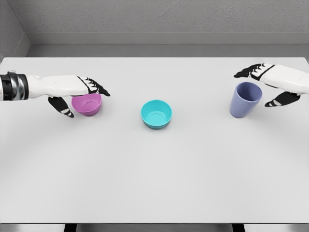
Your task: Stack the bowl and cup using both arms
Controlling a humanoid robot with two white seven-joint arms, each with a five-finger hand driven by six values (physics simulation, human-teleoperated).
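Note:
A pink bowl (88,105) stands on the white table at the left. My left hand (82,99) reaches over it, fingers stretched above the rim and thumb (62,106) down at its left side, not closed on it. A teal bowl (156,114) sits upright at the table's middle, apart from both hands. At the right stands a lavender cup (245,99), upright. My right hand (263,87) is just right of it, fingers above the rim and thumb (280,100) beside the wall, spread and not gripping.
The white table (154,179) fills the view, with its front edge at the bottom. A grey wall runs behind the far edge.

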